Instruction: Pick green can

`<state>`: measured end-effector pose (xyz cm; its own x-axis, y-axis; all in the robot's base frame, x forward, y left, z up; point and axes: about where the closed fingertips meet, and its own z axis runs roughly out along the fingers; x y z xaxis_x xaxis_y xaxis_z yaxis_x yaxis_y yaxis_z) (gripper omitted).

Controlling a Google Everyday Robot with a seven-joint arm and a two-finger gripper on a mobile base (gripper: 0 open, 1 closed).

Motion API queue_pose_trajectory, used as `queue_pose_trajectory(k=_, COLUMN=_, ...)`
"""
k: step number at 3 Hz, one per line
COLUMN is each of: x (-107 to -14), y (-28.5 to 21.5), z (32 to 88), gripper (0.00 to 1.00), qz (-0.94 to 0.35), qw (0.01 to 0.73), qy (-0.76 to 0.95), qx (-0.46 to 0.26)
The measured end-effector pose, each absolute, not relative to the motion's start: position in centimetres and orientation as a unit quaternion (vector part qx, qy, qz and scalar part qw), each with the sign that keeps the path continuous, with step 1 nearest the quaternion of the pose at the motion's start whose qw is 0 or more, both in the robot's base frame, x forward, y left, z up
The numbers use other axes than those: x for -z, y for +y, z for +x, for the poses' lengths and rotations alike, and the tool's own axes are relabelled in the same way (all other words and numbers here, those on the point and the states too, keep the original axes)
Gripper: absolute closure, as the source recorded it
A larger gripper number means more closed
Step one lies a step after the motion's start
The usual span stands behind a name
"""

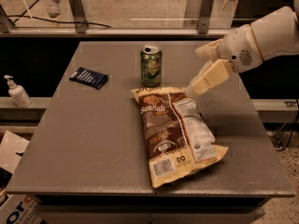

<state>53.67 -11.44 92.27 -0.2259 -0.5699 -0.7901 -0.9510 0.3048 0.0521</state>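
The green can (151, 65) stands upright at the back middle of the grey table (93, 134), with a silver top and pull-tab. My gripper (195, 72) comes in from the right on a white arm and hovers above the table, right of the can and apart from it. Its two pale fingers (209, 78) are spread open and hold nothing. The gripper's lower finger hangs over the top right corner of the brown chip bag (174, 134).
The brown chip bag lies flat just in front of the can, nearly touching it. A dark blue packet (88, 77) lies at the back left. A soap dispenser (17, 92) stands on a ledge left of the table. A railing runs behind.
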Motion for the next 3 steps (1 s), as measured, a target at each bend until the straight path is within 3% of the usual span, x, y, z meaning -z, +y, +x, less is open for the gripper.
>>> queue_pose_trajectory(k=3, x=-92.2, y=-8.5, z=61.5, gripper=0.0, qz=-0.436, qw=0.461, qy=0.727, qx=-0.261)
